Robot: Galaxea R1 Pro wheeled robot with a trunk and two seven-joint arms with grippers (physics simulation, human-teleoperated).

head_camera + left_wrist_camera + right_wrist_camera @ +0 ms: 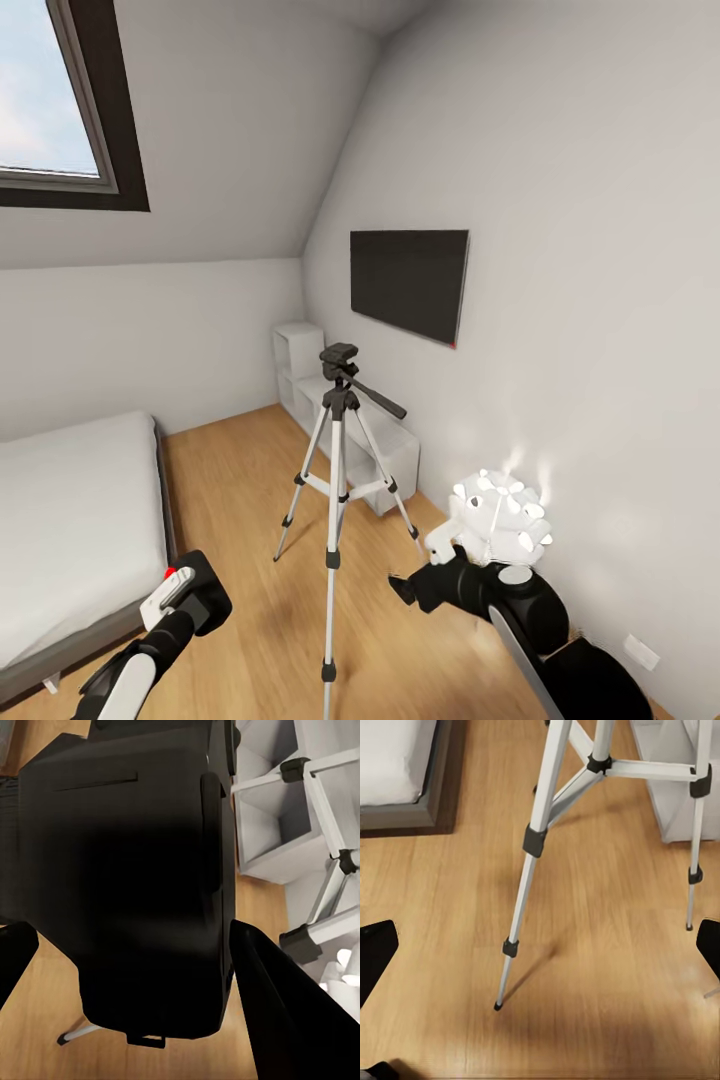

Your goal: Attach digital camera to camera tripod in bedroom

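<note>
- Our left gripper (127, 967) is clamped on the matte-black boxy digital camera (127, 877).
- Our right gripper (540, 952) is spread apart.
- The silver-legged camera tripod (337, 480) stands on the wood floor (250, 480) beside a white shelf unit (385, 445).

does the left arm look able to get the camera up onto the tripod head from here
Probably not yet. The left end effector holds the digital camera low near the bed, well below the camera tripod head. Nothing blocks the way, but the arm must rise.
</note>
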